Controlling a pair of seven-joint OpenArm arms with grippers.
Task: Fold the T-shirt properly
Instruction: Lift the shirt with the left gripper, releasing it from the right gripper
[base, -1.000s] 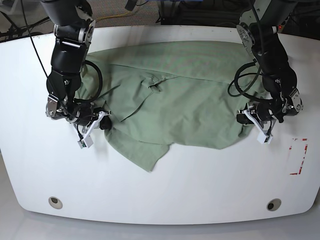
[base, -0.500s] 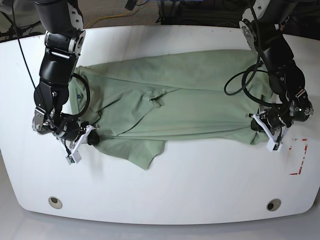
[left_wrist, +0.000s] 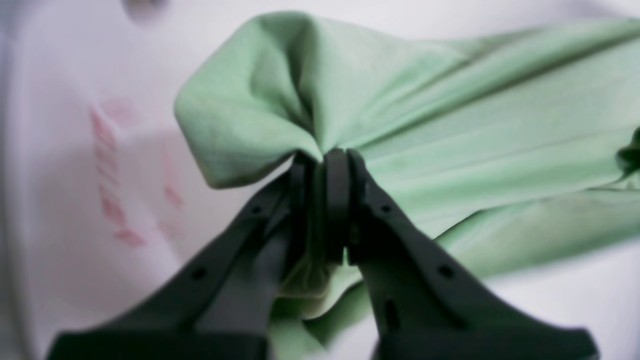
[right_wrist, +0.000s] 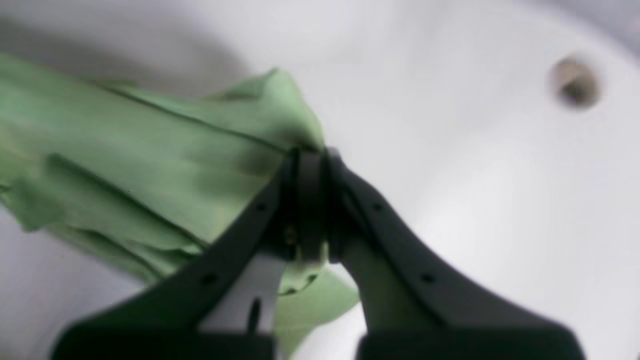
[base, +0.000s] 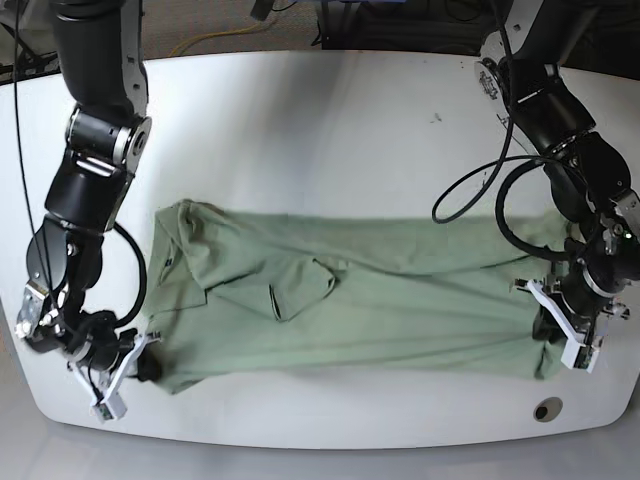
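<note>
The pale green T-shirt (base: 380, 310) is stretched sideways between my grippers, its near side held up over the white table, with a sleeve folded onto its middle. My left gripper (base: 548, 330), on the right in the base view, is shut on the shirt's right corner. The left wrist view shows its fingers (left_wrist: 340, 200) pinching bunched fabric of the T-shirt (left_wrist: 450, 115). My right gripper (base: 148, 368), at the near left in the base view, is shut on the shirt's near left corner. In the right wrist view the gripper (right_wrist: 310, 152) clamps a fold of the T-shirt (right_wrist: 150, 165).
The table's front edge (base: 320, 440) runs just below the shirt. A round hole (base: 547, 409) sits near my left gripper, and another hole (right_wrist: 575, 82) shows in the right wrist view. Faint red tape marks (left_wrist: 115, 175) lie beside the left gripper. Black cables (base: 480, 200) hang from the arm.
Both grippers have lifted the shirt's near side and dragged the shirt from the table's middle toward its front edge, still shut on its corners. The cloth has pulled out flatter and longer.
</note>
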